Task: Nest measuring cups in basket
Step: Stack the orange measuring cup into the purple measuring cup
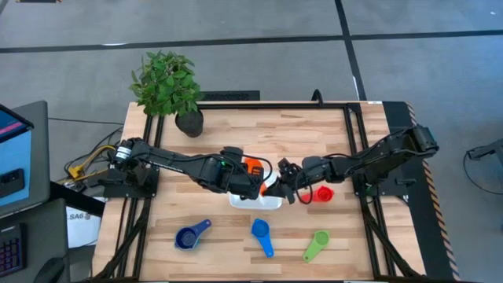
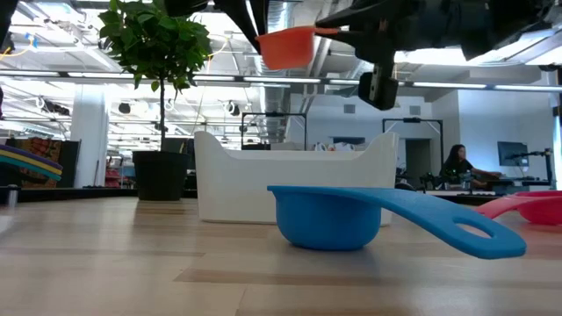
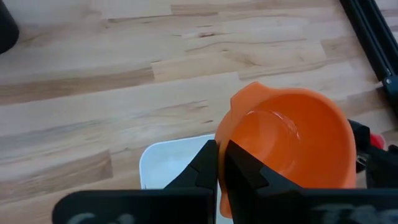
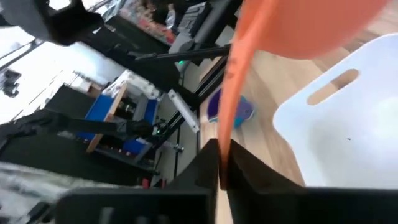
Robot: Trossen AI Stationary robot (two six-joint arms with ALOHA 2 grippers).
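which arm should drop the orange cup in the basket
Right. Both grippers, left and right, pinch the orange cup above the basket; the right grips its handle, so the left could let go.

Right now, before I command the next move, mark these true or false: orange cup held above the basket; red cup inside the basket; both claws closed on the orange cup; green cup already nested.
1. The orange cup hangs above the basket. True.
2. The red cup is in the basket. False: it lies on the table beside it.
3. The left claw and right claw both grip the orange cup. True.
4. The green cup is nested. False: it lies alone on the table.
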